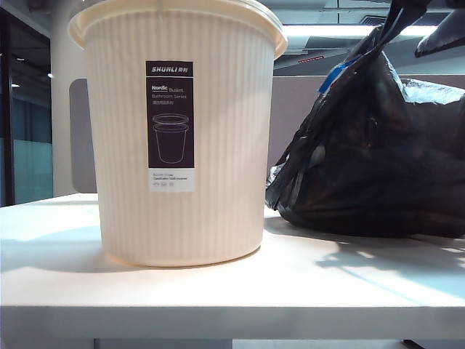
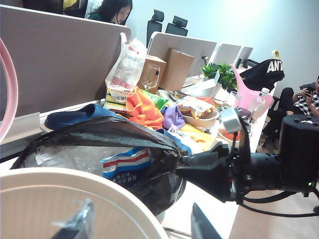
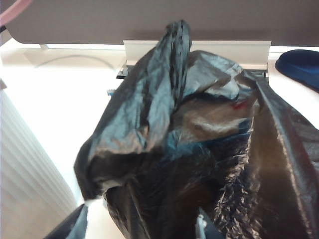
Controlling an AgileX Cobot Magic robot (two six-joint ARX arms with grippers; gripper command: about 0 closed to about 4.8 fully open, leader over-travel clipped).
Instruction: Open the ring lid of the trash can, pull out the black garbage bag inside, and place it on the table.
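We see the black garbage bag (image 1: pixel 370 156) already resting on the table (image 1: pixel 218 291), just beside the trash can (image 1: pixel 178 138) on the side of our right arm. The right gripper (image 3: pixel 139 224) hangs directly above the bag. Its fingers stand apart at each side of the gathered top, and we cannot tell for sure whether any plastic is caught on them. The left gripper (image 2: pixel 139 224) hovers above the rim of the can, fingers apart, and it holds nothing. The ring lid (image 2: pixel 9 94) shows only as a pink arc at the edge of this view, off the can.

We judge one risk here: if thin plastic clings to a right finger, a rising arm can drag the bag or tip it against the can. The bag is also bulky and soft, so it may slump.

The exterior view shows the bag's bottom flat on the table, which no wrist view shows. Both wrist views show the blue slipper (image 2: pixel 75 117) behind the bag
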